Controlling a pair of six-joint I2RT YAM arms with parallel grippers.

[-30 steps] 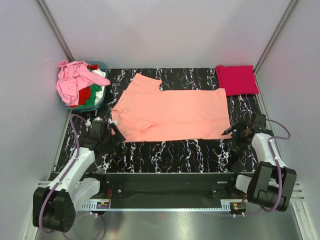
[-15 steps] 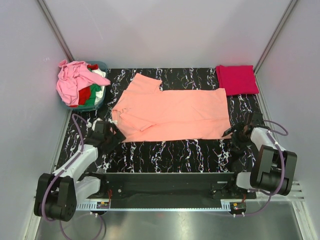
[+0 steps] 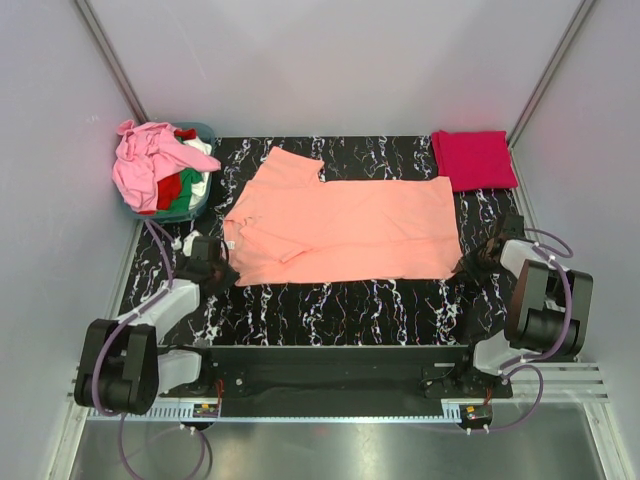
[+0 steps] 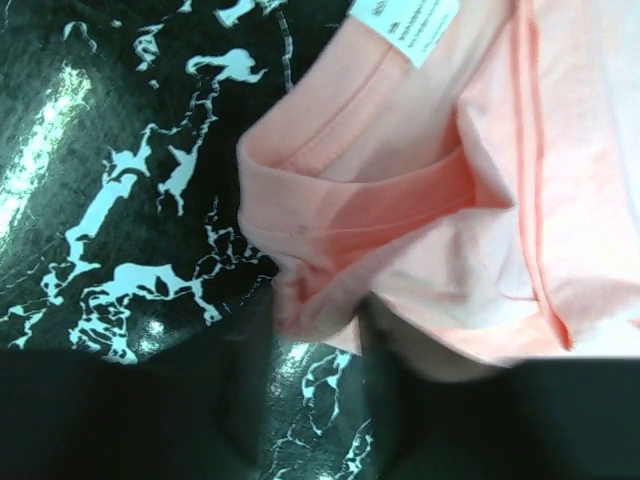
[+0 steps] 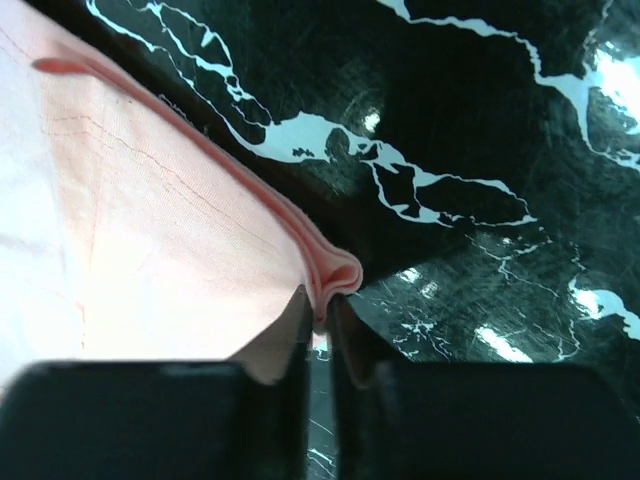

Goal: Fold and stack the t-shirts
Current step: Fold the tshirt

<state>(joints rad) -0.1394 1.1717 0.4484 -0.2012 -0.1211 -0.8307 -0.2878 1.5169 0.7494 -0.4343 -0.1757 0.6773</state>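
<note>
The left gripper (image 3: 214, 272) is resting low on the black marbled table (image 3: 330, 305) in the top view, right at the collar end of the salmon-orange t-shirt (image 3: 350, 225). The right gripper (image 3: 472, 263) is sitting at the same shirt's near right hem corner, which makes two grippers, one at each near end. That one shirt is lying spread flat across the middle of the table. A second, the crimson-pink t-shirt (image 3: 474, 158), is lying folded at the far right corner, well apart from the first. One teal tub (image 3: 203, 129) is standing at the far left, holding four more colours of cloth heaped together: a light pink shirt (image 3: 142, 165) on top, then a red shirt (image 3: 170, 190), a green shirt (image 3: 187, 201) and a white shirt (image 3: 202, 147).

In the left wrist view, the salmon-orange t-shirt (image 4: 420, 180) is showing its ribbed collar and one white label (image 4: 405, 20). A bunched fold is lying at the tips of the dark, blurred fingers (image 4: 240, 420), and I cannot tell whether they are clamping it.

In the right wrist view, the right gripper (image 5: 320, 330) is pinching the shirt's hem (image 5: 180, 230): its two fingers (image 5: 290, 350) are pressing close together with a small raised fold of cloth between them
</note>
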